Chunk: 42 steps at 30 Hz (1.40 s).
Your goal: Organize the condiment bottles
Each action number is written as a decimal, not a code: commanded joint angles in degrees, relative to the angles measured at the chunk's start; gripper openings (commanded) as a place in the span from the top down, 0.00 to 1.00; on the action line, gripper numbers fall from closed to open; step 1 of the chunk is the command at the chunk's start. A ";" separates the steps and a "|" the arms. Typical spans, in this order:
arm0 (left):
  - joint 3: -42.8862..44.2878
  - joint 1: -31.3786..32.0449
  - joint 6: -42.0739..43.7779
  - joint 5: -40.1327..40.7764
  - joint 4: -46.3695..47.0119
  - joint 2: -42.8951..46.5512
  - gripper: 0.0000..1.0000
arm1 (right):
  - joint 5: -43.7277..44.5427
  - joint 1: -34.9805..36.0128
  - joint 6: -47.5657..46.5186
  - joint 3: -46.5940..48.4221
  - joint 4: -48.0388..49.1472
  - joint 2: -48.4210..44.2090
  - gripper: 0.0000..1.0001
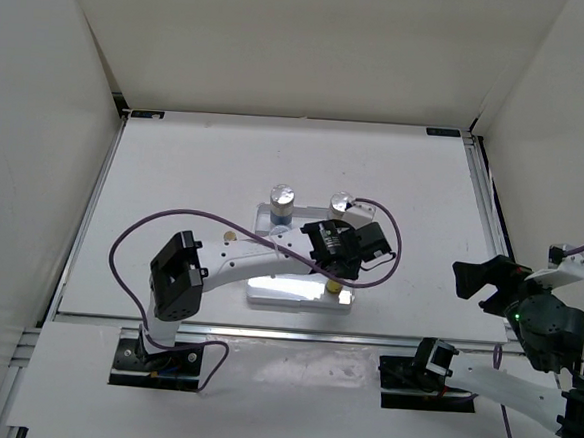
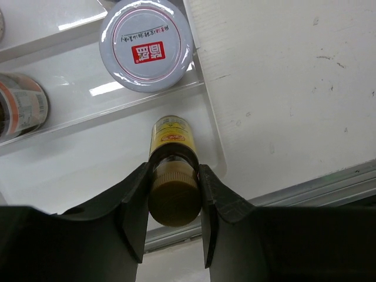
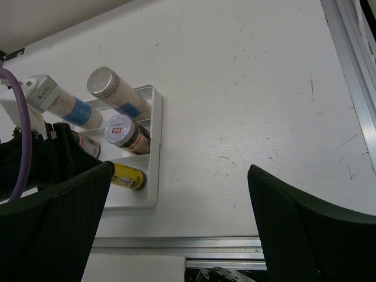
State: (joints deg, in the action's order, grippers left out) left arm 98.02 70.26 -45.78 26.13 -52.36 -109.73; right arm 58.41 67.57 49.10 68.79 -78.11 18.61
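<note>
One slim yellow dark-capped bottle [image 2: 170,138] is clamped by the left gripper [image 2: 173,176] in the near right corner of the white ridged rectangular tray [image 2: 212,138]. The right gripper [image 3: 181,167] is spread open, well apart.

Bright even light, glare on tray [image 2: 106,88]

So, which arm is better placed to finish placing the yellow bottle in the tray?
Left: the left gripper holds the yellow bottle in the tray; the right gripper is open, off to the side.
</note>
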 commanded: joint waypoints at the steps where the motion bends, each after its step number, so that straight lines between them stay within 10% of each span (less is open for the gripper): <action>1: -0.72 0.14 -1.42 2.43 3.05 1.36 0.83 | 1.97 0.28 0.82 0.81 -7.15 0.55 0.00; 4: -0.72 0.14 -1.42 2.43 3.05 1.36 0.55 | 1.97 0.28 0.82 0.81 -7.15 1.60 0.00; 5: -0.72 0.14 -1.42 2.43 3.05 2.06 0.31 | 1.97 0.28 0.82 0.81 -7.15 2.21 0.00; 9: -0.72 0.14 -0.11 2.96 3.05 5.49 0.00 | 1.97 0.28 0.82 0.81 -7.15 2.75 0.00; 19: -14.04 0.14 0.53 17.18 0.42 28.76 0.00 | 1.97 0.28 0.82 0.81 -7.15 1.69 0.00; 24: -26.11 -12.40 0.16 13.61 -1.17 43.36 0.00 | 1.97 0.28 0.82 0.81 -7.15 1.69 0.00; 34: -33.59 -29.21 4.90 2.98 0.75 42.51 0.00 | 1.97 0.28 0.82 0.81 -7.15 1.69 0.00; 42: -36.32 -35.62 7.20 -4.58 5.59 37.58 0.20 | 1.97 0.28 0.82 0.81 -7.15 1.17 0.00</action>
State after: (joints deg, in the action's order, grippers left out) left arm 62.41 36.53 -40.05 26.63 -49.98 -71.24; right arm 58.43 67.57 49.12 68.79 -78.11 20.67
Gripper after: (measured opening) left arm 0.824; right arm 0.998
